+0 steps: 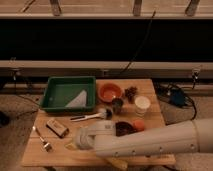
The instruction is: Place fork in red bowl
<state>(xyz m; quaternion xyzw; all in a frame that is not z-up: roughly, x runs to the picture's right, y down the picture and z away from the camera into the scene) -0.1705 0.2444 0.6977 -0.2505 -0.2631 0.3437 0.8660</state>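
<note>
- Near the front-left corner of the bench (155,116) lies the fork (40,137), flat on the wood and slanting from back-left to front-right.
- Just right of the fork, low over the front edge, is the pincer (73,144), at the tip of the pale arm (150,142) that reaches in from the right along the bench's front.
- The pincer is released and grips nothing; it is near the fork but apart from it.
- At the back, a little right of centre, the red bowl (110,92) stands upright with its glossy inside showing, well apart from the fork.
- A green tray (55,85) fills the back-left, with a pale sheet (77,100) in its right half.
- A dark cup (117,105) stands just in front of the red bowl.
- A black-handled utensil (90,116) lies in front of the tray, its white head toward the cup.
- A small brown block (57,127) lies between the fork and the utensil.
- A dark bowl (124,128) sits just behind the arm, with an orange lump (139,125) touching its right side.
- A white cup (142,104) and a dark cluster (131,92) stand right of the red bowl.
</note>
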